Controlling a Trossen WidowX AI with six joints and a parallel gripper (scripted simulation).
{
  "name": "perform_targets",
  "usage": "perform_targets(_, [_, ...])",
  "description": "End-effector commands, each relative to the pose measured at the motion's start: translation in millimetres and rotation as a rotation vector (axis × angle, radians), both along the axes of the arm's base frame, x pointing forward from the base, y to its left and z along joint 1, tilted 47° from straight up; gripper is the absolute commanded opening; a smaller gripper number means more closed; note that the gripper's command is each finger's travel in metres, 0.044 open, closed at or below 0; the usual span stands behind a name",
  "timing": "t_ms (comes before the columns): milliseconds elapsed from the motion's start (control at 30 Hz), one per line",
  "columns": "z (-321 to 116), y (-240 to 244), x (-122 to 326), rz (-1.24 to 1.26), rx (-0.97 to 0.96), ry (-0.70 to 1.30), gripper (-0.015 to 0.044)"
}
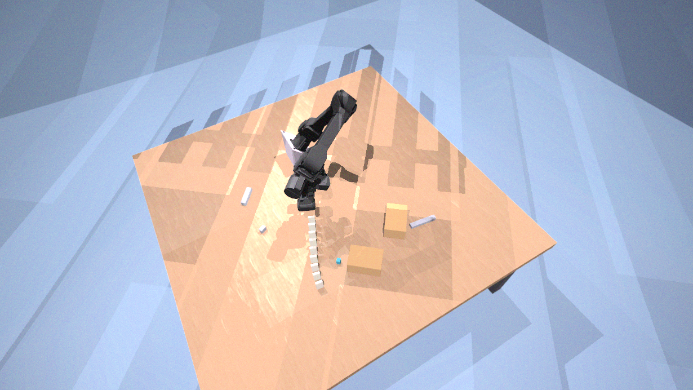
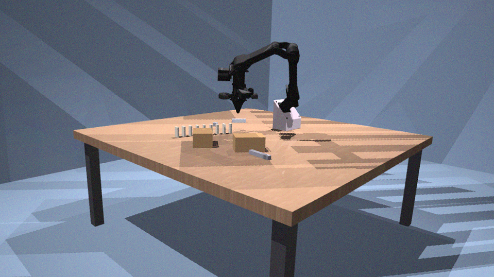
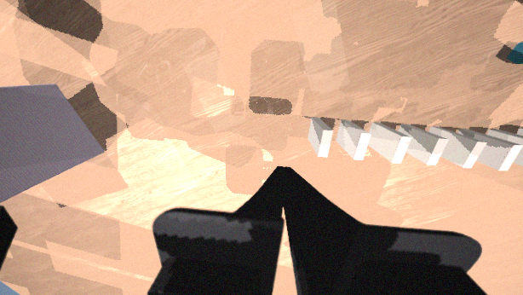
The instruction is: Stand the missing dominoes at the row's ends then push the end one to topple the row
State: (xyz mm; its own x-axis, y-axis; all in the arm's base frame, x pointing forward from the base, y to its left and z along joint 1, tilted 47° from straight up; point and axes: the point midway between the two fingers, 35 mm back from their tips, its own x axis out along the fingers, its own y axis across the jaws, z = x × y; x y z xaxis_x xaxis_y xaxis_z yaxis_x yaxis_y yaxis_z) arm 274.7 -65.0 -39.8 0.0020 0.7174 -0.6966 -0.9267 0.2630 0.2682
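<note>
A slightly curved row of several white dominoes stands upright on the table; part of it is hidden behind a box in the exterior view. The end domino nearest the arm's base stands spaced like the others. My gripper is shut and empty, with its tips together. It hangs above the table, just beyond that end of the row on the base side, and touches no domino. In the top view the arm hides the fingertips. No loose domino shows.
Two tan boxes and a blue cube stand on one side of the row. A grey bar lies beyond them. A white bar and small grey block lie on the other side.
</note>
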Motion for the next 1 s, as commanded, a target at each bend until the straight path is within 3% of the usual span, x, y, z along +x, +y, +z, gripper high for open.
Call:
perform_targets(0, [0.3, 0.8, 0.6, 0.004, 0.002, -0.006, 0.0000])
perform_targets(833, [0.3, 0.8, 0.6, 0.004, 0.002, -0.006, 0.0000])
perform_targets(967, [-28.7, 30.1, 4.3, 0.002, 0.000, -0.007, 0.0000])
